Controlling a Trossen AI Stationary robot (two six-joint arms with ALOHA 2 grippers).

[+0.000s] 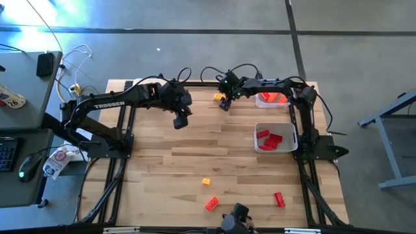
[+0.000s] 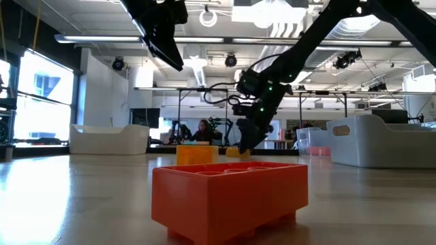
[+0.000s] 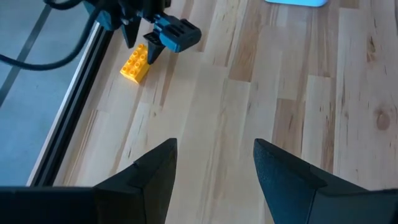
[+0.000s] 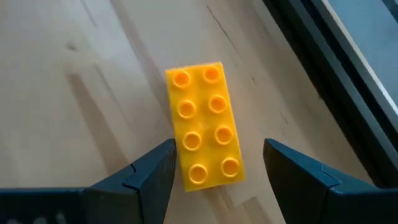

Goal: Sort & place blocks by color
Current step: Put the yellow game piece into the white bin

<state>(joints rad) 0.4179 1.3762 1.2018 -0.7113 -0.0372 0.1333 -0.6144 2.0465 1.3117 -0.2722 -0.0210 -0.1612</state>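
Observation:
A yellow eight-stud block (image 4: 205, 124) lies flat on the wood near the table's far edge (image 1: 218, 97). My right gripper (image 4: 217, 155) is open just above it, one finger on each side of its near end; I cannot tell whether they touch. My left gripper (image 3: 214, 152) is open and raised over bare wood (image 1: 180, 120), left of that block. Nearer the front edge lie a yellow block (image 1: 206, 182), an orange block (image 1: 211, 204) and a red block (image 1: 279, 199). The orange block (image 2: 228, 197) fills the front of the low view.
Two trays stand on the right side: a far one (image 1: 263, 104) with orange-red blocks and a white one (image 1: 258, 146) with red blocks. The black frame rail (image 4: 329, 56) runs close beside the yellow block. Bare wood lies in the table's middle.

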